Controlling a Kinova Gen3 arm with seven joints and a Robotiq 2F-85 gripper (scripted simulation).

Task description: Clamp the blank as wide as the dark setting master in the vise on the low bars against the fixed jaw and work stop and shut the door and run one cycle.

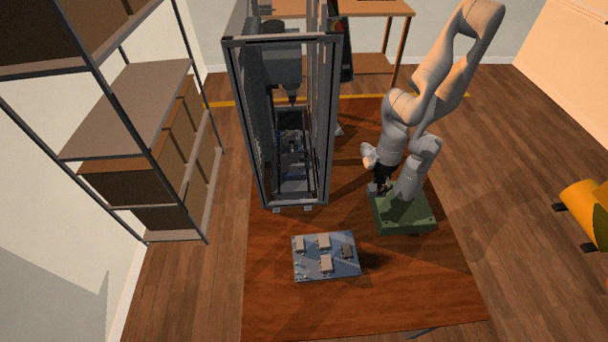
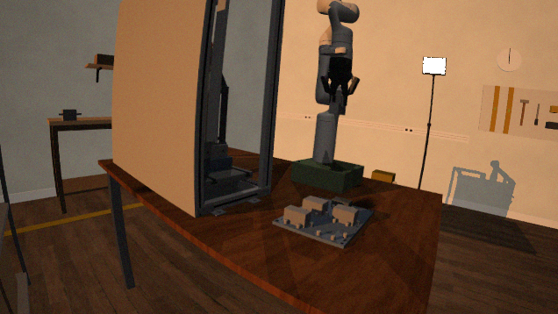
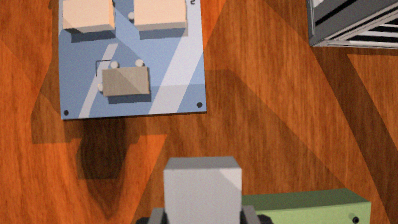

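1 metal blank [image 1: 373,189] [image 3: 202,192] is gripped by the hand [image 1: 380,187] [image 2: 339,98] [image 3: 202,217]; 3 blanks [image 1: 326,263] [image 2: 345,215] [image 3: 160,14] are seen lower center in the top view.

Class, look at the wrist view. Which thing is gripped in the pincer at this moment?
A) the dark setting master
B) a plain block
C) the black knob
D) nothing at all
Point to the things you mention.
B: the wrist view shows a plain block [image 3: 202,192] between the fingers of the pincer [image 1: 383,188] [image 3: 202,220], while the dark setting master [image 1: 346,250] [image 3: 125,81] sits on the plate [image 1: 306,270] [image 2: 322,233] [image 3: 175,97].
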